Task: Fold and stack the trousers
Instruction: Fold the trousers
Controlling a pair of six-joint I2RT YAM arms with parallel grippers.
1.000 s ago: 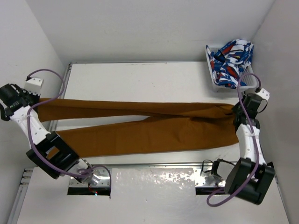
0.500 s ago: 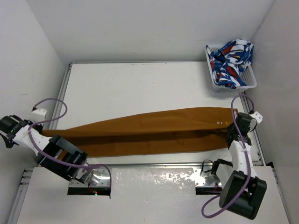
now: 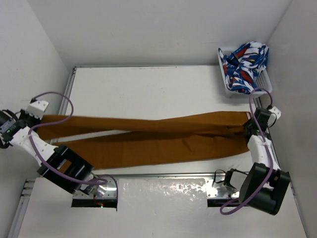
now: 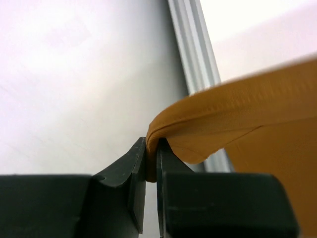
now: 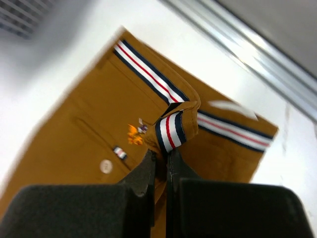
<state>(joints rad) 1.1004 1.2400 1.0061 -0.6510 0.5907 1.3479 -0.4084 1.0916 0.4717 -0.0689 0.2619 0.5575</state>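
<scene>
The mustard-brown trousers point(image 3: 158, 136) lie stretched across the table, waistband at the right, leg ends at the left, the two legs parting near the middle. My left gripper point(image 3: 30, 118) is shut on a leg hem point(image 4: 208, 124) beyond the table's left rail. My right gripper point(image 3: 251, 124) is shut on the waistband, whose striped inner edge point(image 5: 171, 130) shows folded up between the jaws point(image 5: 161, 161). A button and a small label show on the fabric in the right wrist view.
A white basket point(image 3: 224, 84) with blue-white-red patterned clothes point(image 3: 245, 59) stands at the back right corner. Metal rails point(image 3: 67, 94) edge the table at left, right and front. Walls stand close on both sides.
Both grippers moved back away from the near edge, keeping their hold. The trousers spread out again from one narrow band; the legs now show apart at the left, the held one raised over the table.
</scene>
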